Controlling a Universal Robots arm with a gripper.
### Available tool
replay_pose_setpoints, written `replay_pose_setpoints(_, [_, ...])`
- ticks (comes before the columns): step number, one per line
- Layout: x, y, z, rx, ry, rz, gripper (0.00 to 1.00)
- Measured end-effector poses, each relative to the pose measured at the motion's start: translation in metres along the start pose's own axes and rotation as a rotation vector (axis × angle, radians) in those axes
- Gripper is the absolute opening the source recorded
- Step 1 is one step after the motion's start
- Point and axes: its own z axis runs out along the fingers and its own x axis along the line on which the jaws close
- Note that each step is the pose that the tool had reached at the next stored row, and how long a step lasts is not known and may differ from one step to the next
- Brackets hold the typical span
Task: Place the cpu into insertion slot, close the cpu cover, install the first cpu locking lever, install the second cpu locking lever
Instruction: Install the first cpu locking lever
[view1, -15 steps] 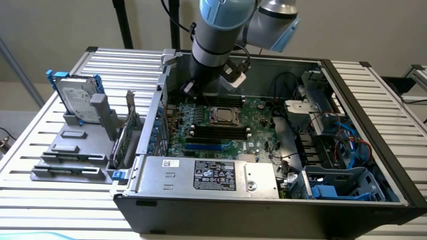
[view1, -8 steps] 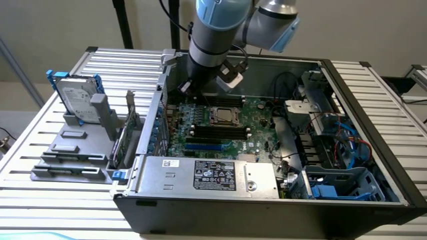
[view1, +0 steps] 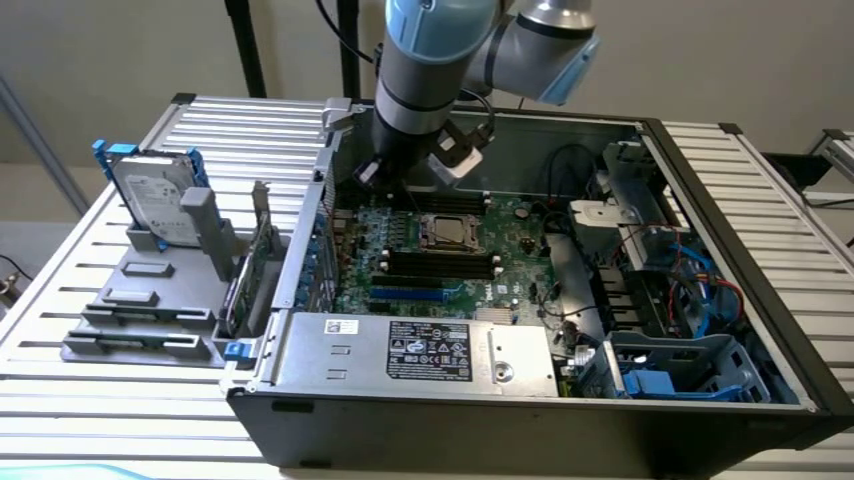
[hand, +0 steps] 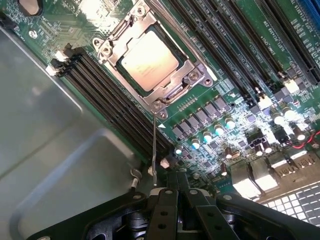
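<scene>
Exterior view, clock bearings taken from the cpu (view1: 449, 232).

- 6 o'clock, nearest: the power supply (view1: 427, 350), boxed inside the computer case (view1: 747, 255).
- 4 o'clock: a blue drive cage (view1: 681, 368) in the same case, with loose cables around it.
- 9 o'clock, out on the bench (view1: 80, 400): a grey holder (view1: 147, 300) with a hard drive (view1: 150, 200) standing in it.
- Centre: the green board (view1: 514, 240). The cpu is seated in the insertion slot (hand: 141, 85), and the cpu cover (hand: 114, 49) is down around it (the chip shows through its window).
- 12 o'clock: the arm reaches down into the case.

Wrist view: the gripper (hand: 178, 176) is drawn narrow with nothing between its fingers. It sits just beside a thin locking lever (hand: 154, 150) that stands free of the socket.

Judged step: setting a lever.
- Bear on the rod near its tip.
- Push it down, then sideways under its hook.
- Stay off the memory slots (hand: 107, 95) alongside.
- Don't drag across the cover.
</scene>
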Motion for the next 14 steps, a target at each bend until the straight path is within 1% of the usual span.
replay_pose_setpoints(5, [-0.0004, -0.0003, 0.0002, 0.0089, 0.0289, 0.028, 0.11])
replay_pose_setpoints(7, [-0.0004, -0.0002, 0.0003, 0.0095, 0.0400, 0.043, 0.11])
replay_pose_setpoints(9, [-0.0004, -0.0002, 0.0005, 0.0098, 0.0496, 0.056, 0.11])
replay_pose_setpoints(12, [-0.0004, -0.0001, 0.0006, 0.0120, 0.0646, 0.075, 0.11])
replay_pose_setpoints(14, [-0.0002, 0.0000, 0.0006, 0.0117, 0.0708, 0.084, 0.11])
